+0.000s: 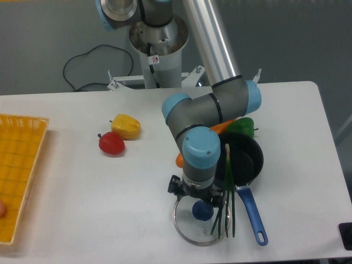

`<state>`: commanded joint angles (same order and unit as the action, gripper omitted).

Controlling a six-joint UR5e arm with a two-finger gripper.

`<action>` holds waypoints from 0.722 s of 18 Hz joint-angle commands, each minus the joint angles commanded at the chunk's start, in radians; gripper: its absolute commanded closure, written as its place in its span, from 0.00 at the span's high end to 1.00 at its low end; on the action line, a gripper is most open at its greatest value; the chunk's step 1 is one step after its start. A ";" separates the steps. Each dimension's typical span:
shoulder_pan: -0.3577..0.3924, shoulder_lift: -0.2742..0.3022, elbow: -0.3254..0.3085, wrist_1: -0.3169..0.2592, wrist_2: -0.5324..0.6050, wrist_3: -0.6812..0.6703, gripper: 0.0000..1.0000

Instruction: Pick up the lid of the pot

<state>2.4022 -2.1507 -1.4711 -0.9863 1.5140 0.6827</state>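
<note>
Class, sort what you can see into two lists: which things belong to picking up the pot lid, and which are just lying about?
Part of the job:
- glass pot lid with blue knob
- gripper

Just lying about:
- black pan
- yellow pepper
- red vegetable
- green vegetable
- yellow crate

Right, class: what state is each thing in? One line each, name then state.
Gripper: open, above the lid
Pot lid: flat, knob up
Pan: upright, uncovered
Green stalks: loose, partly over the lid
Yellow pepper: whole
Red vegetable: whole
Green vegetable: partly hidden
Orange vegetables: partly hidden
Yellow basket: upright, partly in view
</note>
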 joint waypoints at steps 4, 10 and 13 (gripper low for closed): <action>-0.009 -0.008 -0.006 0.002 0.000 -0.002 1.00; -0.002 -0.020 0.009 0.002 0.000 0.008 1.00; 0.014 -0.028 0.017 0.003 0.002 0.032 1.00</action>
<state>2.4160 -2.1782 -1.4542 -0.9833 1.5156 0.7148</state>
